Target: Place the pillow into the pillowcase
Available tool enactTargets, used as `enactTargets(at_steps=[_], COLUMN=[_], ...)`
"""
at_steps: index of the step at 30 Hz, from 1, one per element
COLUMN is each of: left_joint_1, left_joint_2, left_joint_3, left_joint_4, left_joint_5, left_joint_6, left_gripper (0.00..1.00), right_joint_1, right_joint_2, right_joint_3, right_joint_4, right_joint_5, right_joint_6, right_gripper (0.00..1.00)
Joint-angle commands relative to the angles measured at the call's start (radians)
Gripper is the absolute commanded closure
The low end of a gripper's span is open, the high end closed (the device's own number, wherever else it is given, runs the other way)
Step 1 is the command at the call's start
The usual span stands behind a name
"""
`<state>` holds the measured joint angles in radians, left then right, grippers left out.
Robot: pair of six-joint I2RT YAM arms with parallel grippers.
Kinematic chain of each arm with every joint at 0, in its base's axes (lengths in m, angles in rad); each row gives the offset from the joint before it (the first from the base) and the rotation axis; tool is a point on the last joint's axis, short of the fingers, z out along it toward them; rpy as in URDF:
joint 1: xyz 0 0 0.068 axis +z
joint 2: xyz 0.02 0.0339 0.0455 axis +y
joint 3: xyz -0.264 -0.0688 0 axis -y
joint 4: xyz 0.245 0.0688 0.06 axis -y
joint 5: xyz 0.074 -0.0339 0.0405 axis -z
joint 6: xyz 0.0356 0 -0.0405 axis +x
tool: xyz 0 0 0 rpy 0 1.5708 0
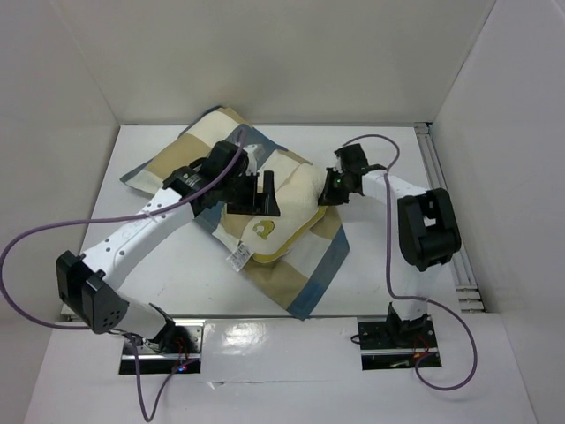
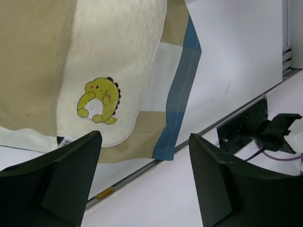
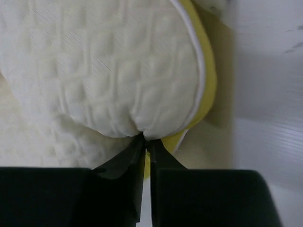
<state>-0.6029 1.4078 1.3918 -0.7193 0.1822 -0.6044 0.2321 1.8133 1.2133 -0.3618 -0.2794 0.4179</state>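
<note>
Mid-insertion, judging by the lay of the cloth: pillow (image 1: 296,185) lying across the middle of the desk (image 1: 362,283) on top of the spread pillowcase (image 1: 322,261). Far part seemingly tucked under a tan panel of the case. Near corner with the yellow emblem (image 2: 98,100) bare and pointing toward the arms. Hard to say from above how deep inside; no clear sight of the case's mouth. Left tool (image 1: 256,205) poised over the emblem corner, spread wide, nothing in its gap, touching neither pillow nor cloth in the wrist view. Right tool (image 3: 146,142) at the pillow's right edge, pinched nearly together on a pucker of the quilted cover, just beside the olive-yellow piping (image 3: 208,80). Next move, as a guess: keep that pinch and push the pillow farther under the tan panel, with the open left tool dropping to catch the case's upper layer near the emblem corner and draw it over. Calls for taking cloth alone there, not cloth and pillow together, or both likely slide as one. Contents: pillowcase holding part of the pillow at most, emblem corner and right edge outside.
</note>
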Motion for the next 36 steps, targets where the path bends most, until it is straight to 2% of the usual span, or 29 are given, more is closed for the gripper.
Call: enactTargets(at_steps=[1, 4, 6, 7, 8, 9, 12, 16, 20, 22, 25, 26, 27, 29, 30, 36], left_joint_1=[-0.024, -0.047, -0.047, -0.057, -0.057, -0.070, -0.098, -0.112, -0.135, -0.147, -0.156, -0.147, -0.137, -0.118, -0.085, 0.047], left_joint_2=[0.075, 0.117, 0.166, 0.189, 0.241, 0.267, 0.347, 0.527, 0.655, 0.776, 0.909, 0.927, 0.927, 0.873, 0.841, 0.464], left_joint_3=[0.082, 0.092, 0.113, 0.149, 0.173, 0.197, 0.289, 0.435, 0.559, 0.636, 0.711, 0.728, 0.728, 0.704, 0.693, 0.564], left_joint_4=[-0.052, -0.063, -0.089, -0.106, -0.138, -0.149, -0.158, -0.232, -0.232, -0.249, -0.334, -0.362, -0.373, -0.373, -0.391, -0.304], left_joint_5=[-0.057, -0.079, -0.154, -0.183, -0.213, -0.266, -0.348, -0.577, -0.647, -0.674, -0.756, -0.756, -0.756, -0.733, -0.709, -0.511], left_joint_6=[0.053, 0.054, 0.043, 0.029, 0.019, 0.018, 0.018, -0.023, 0.011, 0.035, -0.016, -0.029, -0.040, -0.049, -0.061, 0.005], left_gripper=[0.13, 0.07, 0.07, 0.06, 0.06, 0.04, 0.01, 0.01, 0.01, 0.01, 0.01, 0.19, 0.40, 0.97, 1.00, 1.00], right_joint_1=[0.151, 0.210, 0.210, 0.194, 0.161, 0.141, 0.046, -0.049, -0.083, -0.083, -0.083, -0.083, -0.083, -0.070, -0.059, 0.094], right_joint_2=[0.020, -0.047, -0.104, -0.139, -0.210, -0.244, -0.336, -0.385, -0.424, -0.436, -0.427, -0.427, -0.427, -0.414, -0.381, -0.166], right_joint_3=[0.077, 0.049, 0.020, 0.002, -0.038, -0.056, -0.118, -0.205, -0.284, -0.302, -0.302, -0.302, -0.302, -0.302, -0.293, -0.117], right_joint_4=[0.075, 0.087, 0.077, 0.077, 0.058, 0.047, -0.002, -0.069, -0.060, -0.060, -0.060, -0.051, -0.051, -0.026, -0.026, 0.059], right_joint_5=[-0.076, -0.119, -0.119, -0.110, -0.092, -0.083, -0.049, -0.038, -0.072, -0.082, -0.093, -0.093, -0.102, -0.113, -0.125, -0.125], right_joint_6=[-0.014, -0.014, -0.014, -0.014, -0.014, -0.014, -0.005, -0.018, -0.018, -0.018, -0.018, -0.018, -0.018, -0.018, -0.027, -0.036], right_gripper=[0.93, 0.95, 0.83, 0.76, 0.64, 0.38, 0.26, 0.22, 0.20, 0.19, 0.19, 0.19, 0.19, 0.19, 0.19, 0.13])
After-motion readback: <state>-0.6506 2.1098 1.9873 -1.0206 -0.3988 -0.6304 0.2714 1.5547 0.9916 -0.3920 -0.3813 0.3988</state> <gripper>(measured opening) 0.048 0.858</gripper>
